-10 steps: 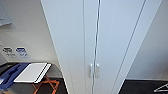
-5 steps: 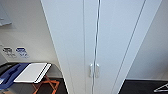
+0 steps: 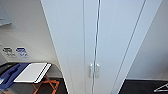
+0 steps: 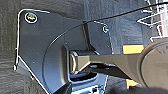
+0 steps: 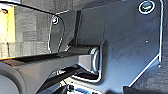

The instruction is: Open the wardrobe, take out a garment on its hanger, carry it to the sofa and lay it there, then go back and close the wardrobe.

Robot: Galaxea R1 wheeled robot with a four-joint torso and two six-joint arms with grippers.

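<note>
— Grippers? 
— Both spread open; dark carpet under both wrists.

— Wardrobe (image 3: 100, 37)? 
— Dead ahead, doors shut, paired handles (image 3: 94, 70) at the middle seam.

— Left of the wardrobe? 
— White folding table (image 3: 32, 72) on orange legs, blue sofa (image 3: 10, 75) beside it, wall behind.

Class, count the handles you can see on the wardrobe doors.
2. The left handle and right handle sit side by side at the middle seam of the closed wardrobe, low in the head view.

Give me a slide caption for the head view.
Closed white wardrobe, paired handles at its seam, white-topped table to its left.
</note>
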